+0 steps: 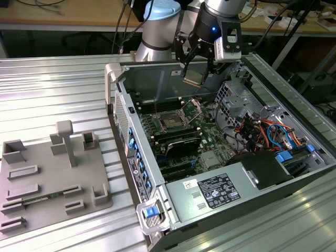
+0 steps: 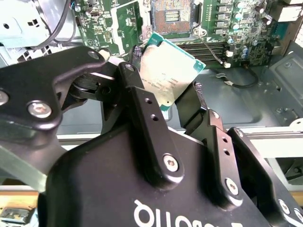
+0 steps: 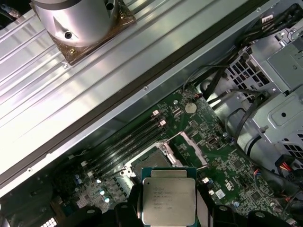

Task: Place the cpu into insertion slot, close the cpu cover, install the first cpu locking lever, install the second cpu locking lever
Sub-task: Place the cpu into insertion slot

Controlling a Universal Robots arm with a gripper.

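Clamps one small flat square cpu [image 1: 192,77] [image 2: 170,73] [image 3: 169,201], silver-grey metal top with green edge, in the black claw [image 1: 193,74] [image 2: 165,82] [image 3: 169,209], two fingers [image 2: 142,104] pressed onto opposite edges. Hangs tilted, silver top showing in both wrist views, above the open grey computer case [image 1: 152,79], well over one square dark insertion slot [image 1: 172,122] [image 2: 171,14]; alongside, one thin silver cpu cover [image 1: 195,108] [image 3: 187,146], raised.

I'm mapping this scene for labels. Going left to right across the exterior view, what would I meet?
grey fixture plate → insertion slot → cpu held by the gripper → orange and blue cables
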